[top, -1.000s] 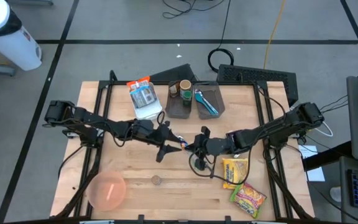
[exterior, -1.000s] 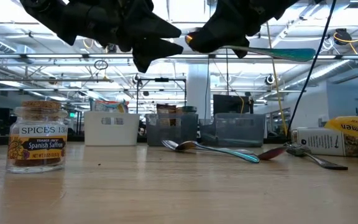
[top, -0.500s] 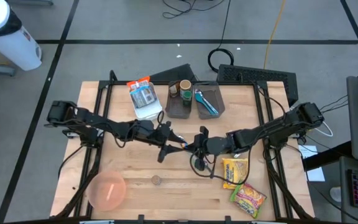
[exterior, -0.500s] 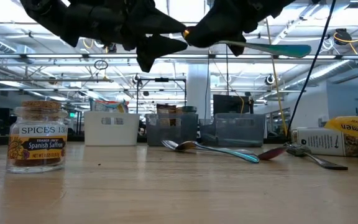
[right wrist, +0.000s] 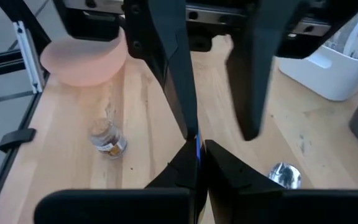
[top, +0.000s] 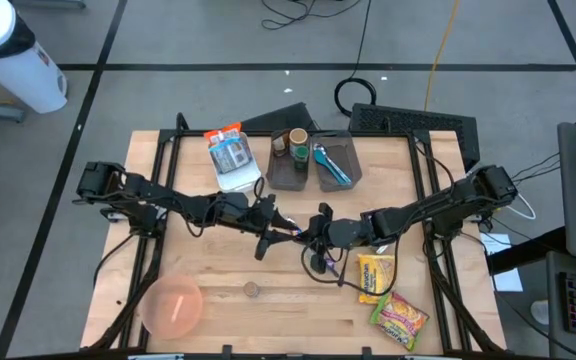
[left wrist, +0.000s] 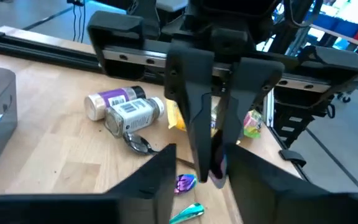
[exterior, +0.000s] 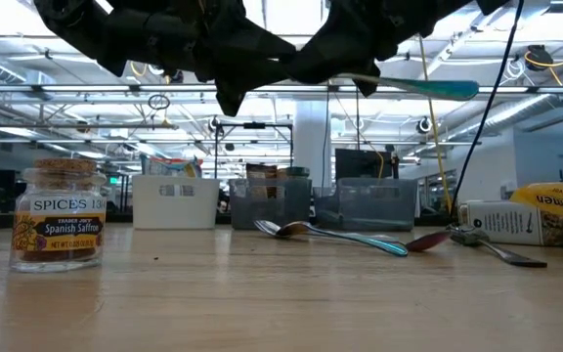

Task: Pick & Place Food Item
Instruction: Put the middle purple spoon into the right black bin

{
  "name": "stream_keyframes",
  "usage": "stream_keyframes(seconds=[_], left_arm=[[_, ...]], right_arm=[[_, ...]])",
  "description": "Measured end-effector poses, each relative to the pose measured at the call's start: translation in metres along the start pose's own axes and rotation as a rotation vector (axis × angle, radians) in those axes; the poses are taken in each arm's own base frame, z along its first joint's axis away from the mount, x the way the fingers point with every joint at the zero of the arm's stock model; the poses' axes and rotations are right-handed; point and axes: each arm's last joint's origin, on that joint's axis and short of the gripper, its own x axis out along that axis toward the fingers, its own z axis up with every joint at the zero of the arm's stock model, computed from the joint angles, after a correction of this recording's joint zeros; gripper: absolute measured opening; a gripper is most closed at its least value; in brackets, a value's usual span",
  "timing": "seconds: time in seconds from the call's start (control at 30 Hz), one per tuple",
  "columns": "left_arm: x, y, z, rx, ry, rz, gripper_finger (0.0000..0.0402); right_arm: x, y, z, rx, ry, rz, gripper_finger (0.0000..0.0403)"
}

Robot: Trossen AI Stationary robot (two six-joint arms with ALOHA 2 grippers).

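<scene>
Two hands were up in the air over the middle of the bench (top: 268,325), tip to tip. The right hand (top: 315,232) was squeezed tight on a thin, shiny spoon (exterior: 423,87). The teal end of the spoon stuck out behind that hand, and the other end poked toward the left hand (top: 268,226). The left hand was partly open. Its fingers (right wrist: 173,68) stood one on each side of the right hand's tip and the spoon. I could not tell if they touched the spoon.

The food was down on the bench. A yellow noodle pack (top: 378,276) lay just beside the right hand, on the side away from the left hand and closer to the front edge. A second noodle pack (top: 400,318) lay past it, farther from that hand. No hand touched either pack.

More spoons (exterior: 340,235) lay on the bench below the right hand. A small spice jar (top: 251,290) stood near the left hand, toward the front edge. A pink bowl (top: 173,305) sat well apart from that hand, by the front corner.
</scene>
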Motion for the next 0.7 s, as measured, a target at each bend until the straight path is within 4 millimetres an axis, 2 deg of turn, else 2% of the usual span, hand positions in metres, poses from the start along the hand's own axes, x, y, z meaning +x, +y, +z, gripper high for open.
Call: stream_keyframes(seconds=[0.17, 0.3, 0.7], left_arm=[[-0.0001, -0.0007, 0.0000, 0.000, 0.003, -0.007, 0.0057], [-0.0002, -0.0008, -0.0005, 0.006, 0.009, -0.013, 0.0014], [-0.0001, -0.0002, -0.0020, 0.026, 0.027, -0.005, 0.0007]], right_arm=[[0.0003, -0.0003, 0.0003, 0.000, -0.005, -0.002, 0.0004], [0.0003, -0.0005, 0.0000, 0.002, -0.003, -0.003, 0.0004], [0.0004, -0.0004, 0.0000, 0.003, -0.004, -0.003, 0.0004]])
